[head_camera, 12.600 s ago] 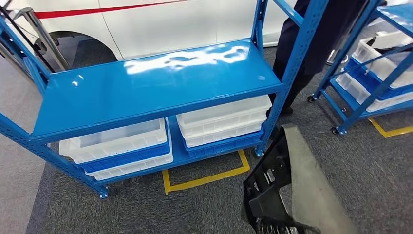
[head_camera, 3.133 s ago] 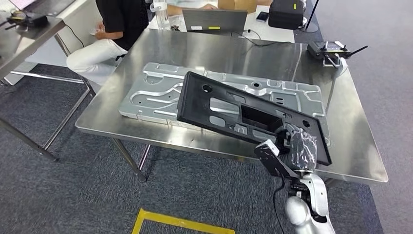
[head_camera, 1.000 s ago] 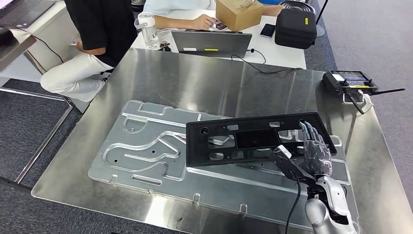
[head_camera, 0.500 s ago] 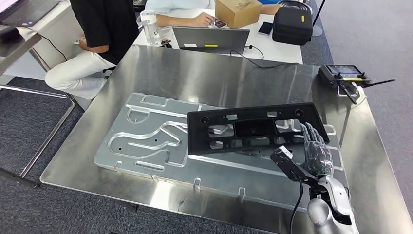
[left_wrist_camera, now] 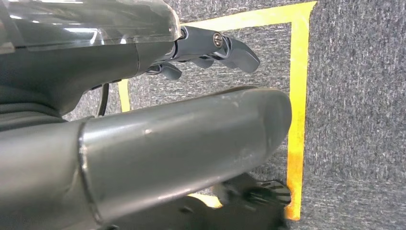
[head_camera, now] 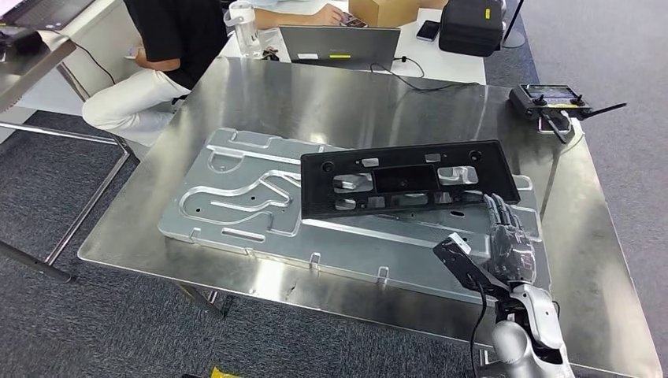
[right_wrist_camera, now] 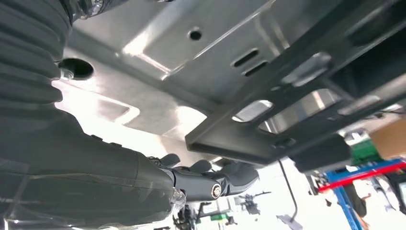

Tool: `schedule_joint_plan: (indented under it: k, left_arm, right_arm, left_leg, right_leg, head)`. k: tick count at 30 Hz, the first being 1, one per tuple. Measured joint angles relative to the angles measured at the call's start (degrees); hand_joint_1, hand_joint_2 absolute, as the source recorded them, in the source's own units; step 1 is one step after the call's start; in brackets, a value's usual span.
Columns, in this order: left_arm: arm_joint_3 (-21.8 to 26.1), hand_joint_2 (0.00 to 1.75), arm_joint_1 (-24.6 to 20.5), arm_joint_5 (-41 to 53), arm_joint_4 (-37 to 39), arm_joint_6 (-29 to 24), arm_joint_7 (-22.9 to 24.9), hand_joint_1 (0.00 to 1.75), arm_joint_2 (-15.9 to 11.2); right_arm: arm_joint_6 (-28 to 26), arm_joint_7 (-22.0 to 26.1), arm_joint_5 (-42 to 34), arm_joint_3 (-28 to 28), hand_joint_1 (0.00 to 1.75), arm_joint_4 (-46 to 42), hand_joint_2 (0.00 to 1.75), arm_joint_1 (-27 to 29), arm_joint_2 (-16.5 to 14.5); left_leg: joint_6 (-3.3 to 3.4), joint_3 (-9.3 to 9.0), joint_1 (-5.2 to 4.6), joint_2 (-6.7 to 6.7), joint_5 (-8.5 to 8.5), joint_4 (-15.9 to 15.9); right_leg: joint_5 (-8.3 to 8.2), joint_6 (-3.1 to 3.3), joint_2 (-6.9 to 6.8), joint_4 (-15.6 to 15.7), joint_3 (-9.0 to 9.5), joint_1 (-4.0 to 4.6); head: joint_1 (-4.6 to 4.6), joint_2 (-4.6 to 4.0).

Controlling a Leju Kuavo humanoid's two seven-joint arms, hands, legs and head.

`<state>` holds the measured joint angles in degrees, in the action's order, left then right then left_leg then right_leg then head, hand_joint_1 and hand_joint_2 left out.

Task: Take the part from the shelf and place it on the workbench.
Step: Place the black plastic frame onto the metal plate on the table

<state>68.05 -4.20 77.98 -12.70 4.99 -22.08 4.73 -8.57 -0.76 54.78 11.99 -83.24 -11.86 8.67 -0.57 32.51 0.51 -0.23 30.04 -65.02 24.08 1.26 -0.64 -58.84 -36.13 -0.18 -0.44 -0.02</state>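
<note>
One black plastic part [head_camera: 406,178] lies flat on one large stamped metal panel [head_camera: 260,216], which sits on the steel workbench [head_camera: 339,98]; the part covers the panel's right half and nothing is gripping it. Right hand [head_camera: 508,246] hovers just beside the part's near right corner, fingers spread and straight, holding nothing; the right wrist view shows the part [right_wrist_camera: 306,96] over the panel [right_wrist_camera: 191,62] with the hand's dark fingers [right_wrist_camera: 225,179] clear of it. Left hand [left_wrist_camera: 210,48] hangs down over grey carpet with one yellow tape outline [left_wrist_camera: 297,96]; fingers look loosely extended, nothing in them. On the far right edge of the bench: one remote controller [head_camera: 551,101]. Behind the bench on a white table: one laptop [head_camera: 339,46], one black case [head_camera: 471,25], one cardboard box [head_camera: 394,9], one clear bottle [head_camera: 244,17]. One person [head_camera: 169,47] in black top and white trousers sits at far left.
</note>
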Motion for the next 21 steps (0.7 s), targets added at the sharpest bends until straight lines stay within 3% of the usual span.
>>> schedule_joint_plan:
  k: [2, 4, 5, 8, 9, 10, 11, 13, 15, 16, 18, 19, 21]
  left_arm:
    - [0.05, 0.0, -0.21, -0.02, 0.0, -0.03, 0.0, 0.0, -0.07]
    - [0.11, 0.0, -0.16, -0.08, 0.04, -0.05, 0.02, 0.0, 0.07]
    - [0.13, 0.0, -0.13, -0.14, 0.06, -0.06, 0.02, 0.0, 0.14]
    - [0.2, 0.0, -0.12, -0.25, 0.08, -0.08, 0.03, 0.0, 0.21]
    - [0.24, 0.0, -0.11, -0.26, 0.08, -0.1, 0.03, 0.0, 0.22]
    - [0.29, 0.0, -0.1, -0.26, 0.09, -0.12, 0.03, 0.0, 0.24]
    - [0.36, 0.0, -0.08, -0.26, 0.09, -0.14, 0.03, 0.0, 0.27]
    - [0.49, 0.0, -0.08, -0.26, 0.09, -0.16, 0.03, 0.0, 0.34]
    - [0.56, 0.0, -0.1, -0.26, 0.09, -0.16, 0.03, 0.0, 0.4]
    - [0.58, 0.0, -0.09, -0.27, 0.09, -0.16, 0.03, 0.0, 0.42]
    - [0.66, 0.0, 0.01, -0.31, 0.09, -0.16, 0.03, 0.0, 0.45]
    - [0.7, 0.0, 0.08, -0.33, 0.09, -0.16, 0.03, 0.0, 0.46]
    - [0.78, 0.0, 0.22, -0.38, 0.1, -0.16, 0.04, 0.0, 0.52]
  right_arm:
    - [-0.26, 0.03, -0.08, 0.09, 0.0, -0.93, 1.75, 0.11, -0.28]
    - [-0.81, 0.27, -0.16, 0.2, 0.0, -1.71, 1.75, 0.34, -0.35]
    - [-1.2, 0.4, -0.12, 0.29, 0.0, -2.21, 1.75, 0.47, -0.37]
    - [-2.57, 0.73, 0.49, 0.93, 0.0, -3.96, 1.75, 1.09, -0.45]
    - [-3.09, 0.85, 0.92, 1.33, 0.0, -4.7, 1.75, 1.48, -0.51]
    - [-3.69, 0.98, 1.44, 1.84, 0.0, -5.6, 1.75, 1.92, -0.56]
    - [-4.26, 1.13, 1.99, 2.35, 0.0, -6.51, 1.75, 2.32, -0.63]
    - [-5.27, 1.38, 3.08, 3.4, 0.0, -8.51, 1.75, 2.86, -0.75]
    - [-5.87, 1.5, 3.85, 4.31, 0.0, -10.4, 1.75, 3.21, -0.88]
    - [-6.07, 1.52, 4.1, 4.67, 0.0, -11.17, 1.75, 3.4, -0.93]
    - [-6.23, 1.52, 4.34, 5.16, 0.0, -12.17, 1.75, 3.86, -1.02]
    - [-6.28, 1.52, 4.41, 5.39, 0.0, -12.53, 1.75, 4.03, -1.1]
    - [-6.33, 1.52, 4.47, 5.68, 0.0, -13.09, 1.75, 4.22, -1.27]
  left_leg:
    - [1.1, -4.76, -0.44, -0.04, -0.02, 7.57]
    - [1.92, -4.11, -0.22, 0.21, -1.22, 8.05]
    - [2.4, -3.66, -0.05, 0.38, -2.01, 8.36]
    - [3.18, -1.38, 0.09, 0.66, -4.11, 8.5]
    - [3.14, -0.46, 0.09, 0.68, -4.71, 8.37]
    - [2.99, 0.48, 0.12, 0.69, -5.29, 8.21]
    - [2.82, 1.4, 0.15, 0.7, -5.8, 7.99]
    - [2.34, 2.98, 0.22, 0.7, -6.62, 7.38]
    - [1.65, 3.99, 0.17, 0.72, -7.34, 6.86]
    - [1.26, 4.28, 0.16, 0.72, -7.8, 6.86]
    - [0.45, 4.7, 0.19, 0.66, -8.82, 7.3]
    - [0.11, 5.09, 0.27, 0.6, -8.5, 7.19]
    - [-0.4, 6.4, 0.38, 0.48, -4.87, 4.12]
  right_leg:
    - [-1.25, -0.96, -0.13, -0.42, -0.99, 0.0]
    - [-0.91, -1.68, 0.06, -0.77, -1.38, -0.14]
    - [0.66, -2.01, 0.24, -1.8, -1.83, -0.17]
    - [8.62, -2.82, 0.53, -9.86, -3.77, -0.54]
    - [9.83, -3.0, 0.53, -12.67, -3.95, -0.71]
    - [9.64, -3.14, 0.52, -14.23, -3.52, -0.87]
    - [8.35, -3.22, 0.52, -13.94, -2.26, -1.02]
    - [5.83, -3.19, 0.52, -8.35, 2.53, -1.25]
    - [6.12, -2.77, 0.59, -1.38, 7.07, -1.02]
    - [6.62, -2.47, 0.63, 0.52, 8.03, -0.8]
    - [6.06, -1.67, 0.61, 1.53, 7.74, -0.62]
    - [5.4, -1.21, 0.53, 1.83, 7.31, -0.68]
    - [4.15, -0.25, 0.31, 2.37, 6.3, -0.87]
  head:
    - [0.02, 0.01]
    - [0.05, 0.01]
    - [0.08, 0.01]
    - [0.11, 0.01]
    - [0.11, 0.0]
    - [0.11, 0.01]
    - [0.11, 0.01]
    - [0.11, 0.01]
    - [0.05, 0.0]
    - [0.04, 0.0]
    - [0.04, 0.01]
    - [0.04, 0.01]
    - [0.0, 0.01]
